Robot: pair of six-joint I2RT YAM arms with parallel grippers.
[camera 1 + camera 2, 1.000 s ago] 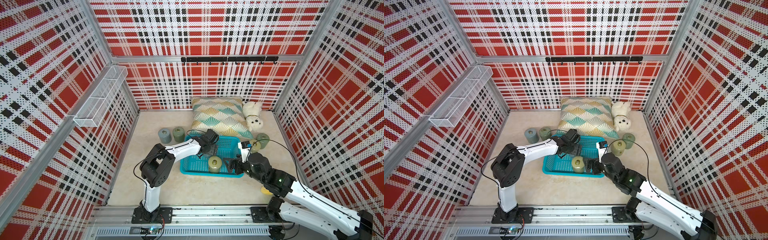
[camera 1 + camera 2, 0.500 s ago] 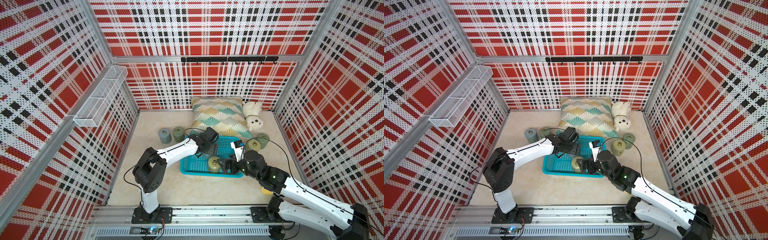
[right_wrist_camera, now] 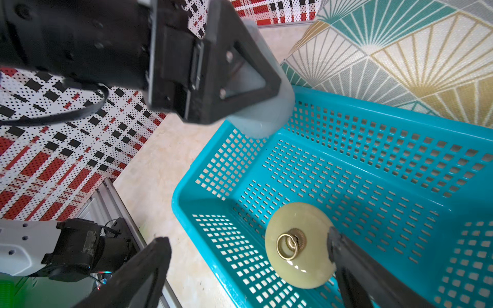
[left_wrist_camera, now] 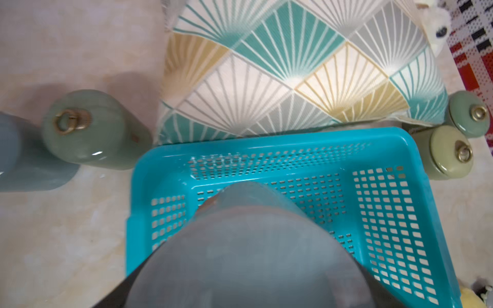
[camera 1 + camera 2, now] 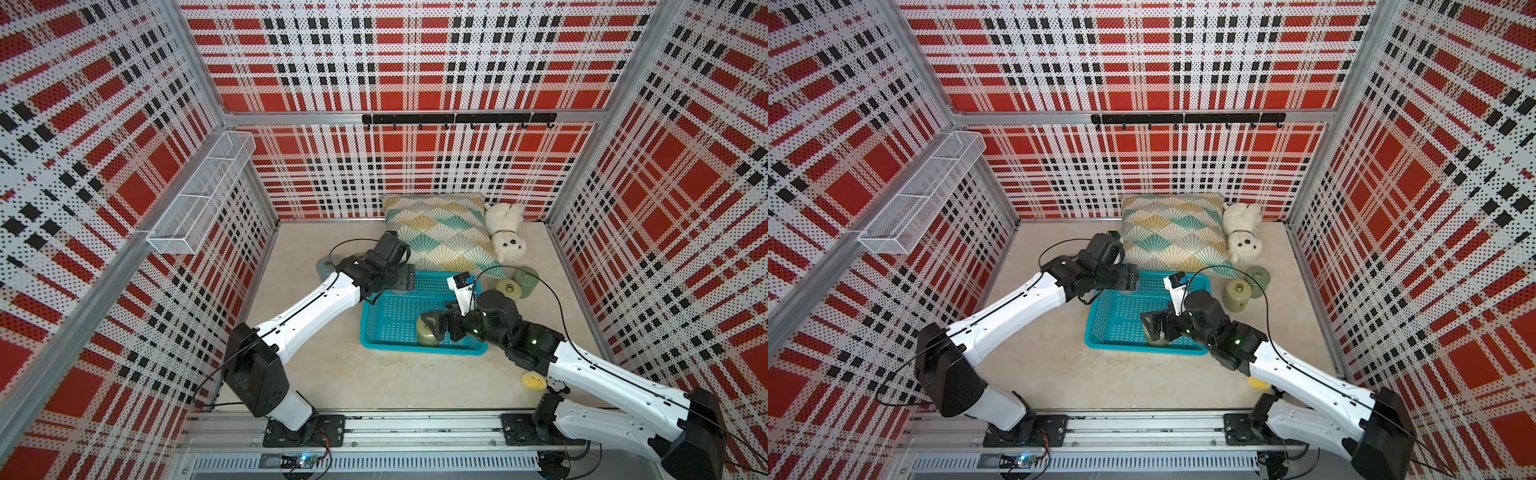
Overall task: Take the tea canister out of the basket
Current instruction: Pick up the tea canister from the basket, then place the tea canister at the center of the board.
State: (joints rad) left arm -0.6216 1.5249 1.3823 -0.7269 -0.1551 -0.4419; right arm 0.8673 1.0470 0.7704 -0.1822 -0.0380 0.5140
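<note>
Clamped in left tool [image 5: 400,280]: grey-blue tea canister [image 3: 262,117], over far left corner of basket [image 5: 390,345]. Spread wide, gripping nothing: right tool [image 3: 246,237], one finger outside basket's near wall, other at lid edge of yellow-green tea canister [image 3: 301,266]. Latter upright inside basket, by near wall. Beyond basket's far right corner: two more canisters [image 5: 509,286]. Behind basket: pillow [image 5: 440,237].

A blurred grey canister [image 4: 240,253] is filling much of the left wrist view, running past its edge.
</note>
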